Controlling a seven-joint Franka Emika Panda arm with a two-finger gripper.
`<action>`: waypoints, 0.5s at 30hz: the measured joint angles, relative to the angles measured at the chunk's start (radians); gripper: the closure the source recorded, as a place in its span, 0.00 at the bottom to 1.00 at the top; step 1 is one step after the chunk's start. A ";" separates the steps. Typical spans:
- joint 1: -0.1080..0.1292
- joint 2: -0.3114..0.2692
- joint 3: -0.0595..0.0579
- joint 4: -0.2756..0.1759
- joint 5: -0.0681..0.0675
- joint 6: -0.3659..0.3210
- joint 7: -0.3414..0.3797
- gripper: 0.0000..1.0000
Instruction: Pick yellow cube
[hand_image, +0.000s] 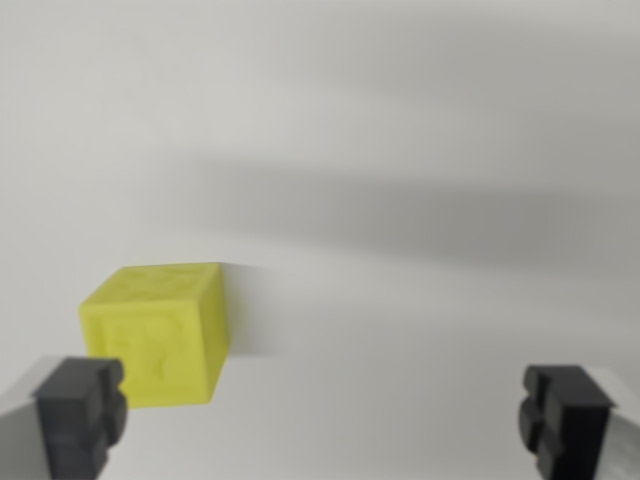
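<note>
A yellow cube (165, 328) with embossed faces rests on a pale white surface at the wrist view's lower left. My gripper (322, 415) is open, its two dark fingertips showing at the bottom corners. The left fingertip (82, 410) overlaps the cube's lower left corner in the picture; the right fingertip (565, 415) stands far off to the right. The cube lies just inside the left finger, well off the middle of the gap. Nothing is held between the fingers.
The white surface (400, 120) fills the view, crossed by a broad soft shadow (420, 215) through the middle.
</note>
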 joint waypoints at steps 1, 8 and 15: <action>0.004 0.003 0.000 -0.005 0.001 0.007 0.002 0.00; 0.034 0.027 0.000 -0.032 0.005 0.054 0.013 0.00; 0.062 0.053 0.000 -0.054 0.011 0.097 0.024 0.00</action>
